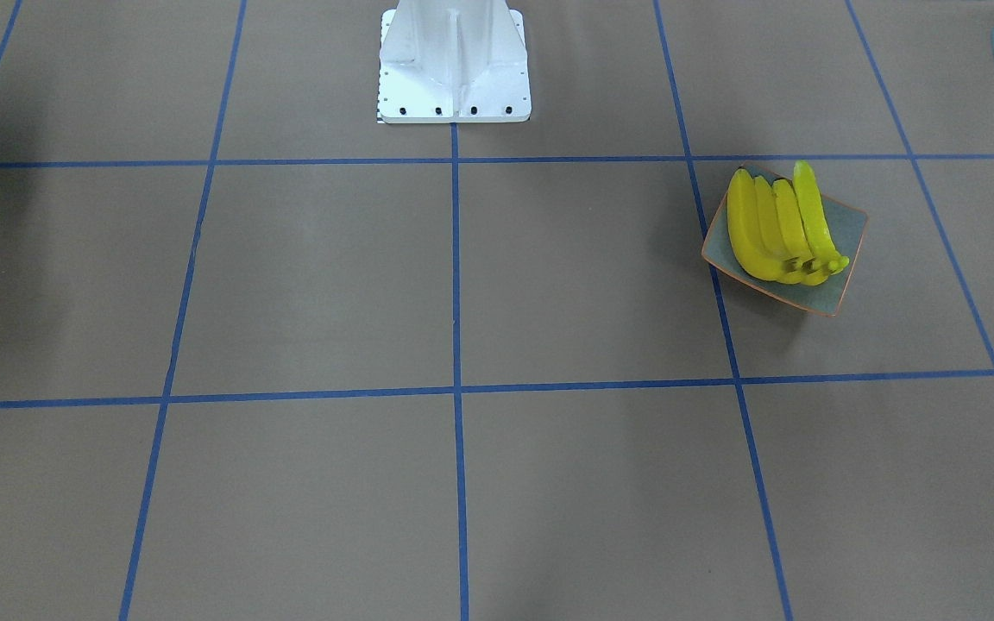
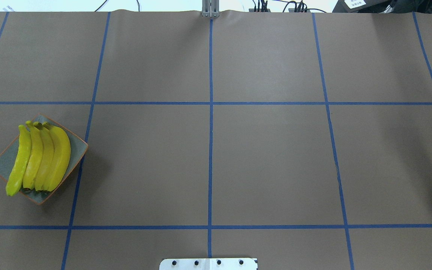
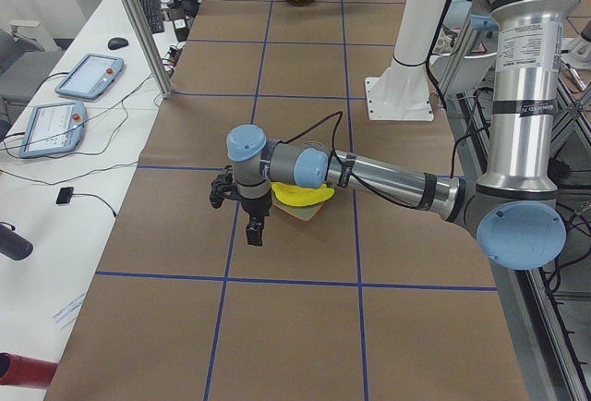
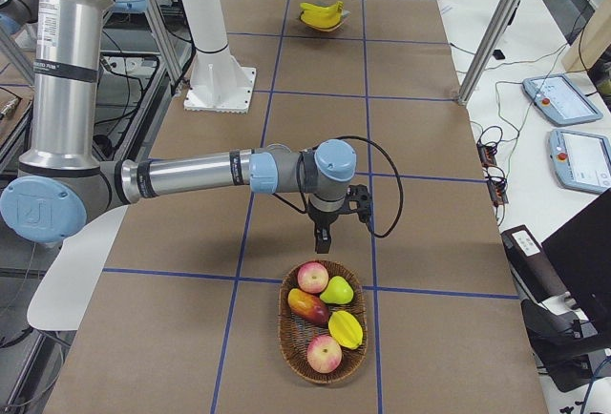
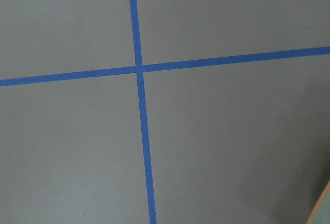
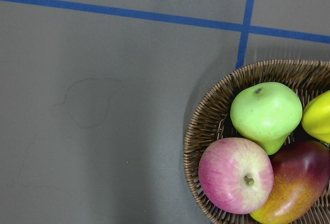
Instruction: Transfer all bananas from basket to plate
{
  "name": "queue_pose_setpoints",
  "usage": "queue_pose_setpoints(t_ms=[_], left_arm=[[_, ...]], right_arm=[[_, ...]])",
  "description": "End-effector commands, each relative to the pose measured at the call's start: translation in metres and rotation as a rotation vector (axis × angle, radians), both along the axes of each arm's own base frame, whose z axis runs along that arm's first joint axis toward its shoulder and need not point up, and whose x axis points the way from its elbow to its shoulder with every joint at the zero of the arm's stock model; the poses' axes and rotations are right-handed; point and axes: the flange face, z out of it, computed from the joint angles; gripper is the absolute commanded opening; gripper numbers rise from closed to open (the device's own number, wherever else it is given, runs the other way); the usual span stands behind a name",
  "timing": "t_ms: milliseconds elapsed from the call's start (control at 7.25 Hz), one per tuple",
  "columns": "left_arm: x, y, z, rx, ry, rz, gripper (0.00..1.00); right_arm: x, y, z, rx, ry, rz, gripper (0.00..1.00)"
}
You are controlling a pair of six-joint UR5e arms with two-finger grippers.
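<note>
Brown taped table (image 2: 268,157), bananas (image 2: 39,157) on plate (image 2: 78,150), basket (image 6: 203,111) holding apple (image 6: 235,175), pear (image 6: 265,113), mango (image 6: 294,182)

Soft, even light falls from overhead across the brown surface (image 2: 268,161), with no glare. Faint, diffuse shadows pool beside the plate (image 2: 77,150) and the basket (image 6: 206,126). The bananas (image 2: 47,157) glow almost overbright. All views are sharp, edges undistorted.

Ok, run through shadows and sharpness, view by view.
Overhead exterior: bananas sharp, soft shadow falling right of the plate. Right wrist-mounted: fruit crisp, basket shading the table on its left. Left wrist-mounted: even light, tape lines sharp.
</note>
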Motion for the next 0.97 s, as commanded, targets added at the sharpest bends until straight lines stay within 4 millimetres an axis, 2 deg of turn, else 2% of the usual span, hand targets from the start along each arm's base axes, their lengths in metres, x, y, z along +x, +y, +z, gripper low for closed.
queue_pose_setpoints(t_ms=[0, 276, 552, 828], left_arm=[[0.000, 0.000, 0.001, 0.000, 0.000, 0.001, 1.00], [-0.001, 0.003, 0.005, -0.011, -0.002, 0.000, 1.00], [0.007, 0.008, 0.012, -0.067, 0.106, 0.013, 1.00], [0.006, 0.008, 0.018, -0.097, 0.105, -0.011, 1.00]], right_arm=[[0.000, 0.003, 0.004, -0.013, 0.002, -0.002, 1.00], [0.000, 0.002, 0.003, -0.011, 0.002, -0.001, 1.00], [0.000, 0.002, 0.002, -0.010, 0.002, -0.002, 1.00], [0.000, 0.002, 0.002, -0.007, 0.001, -0.002, 1.00]])
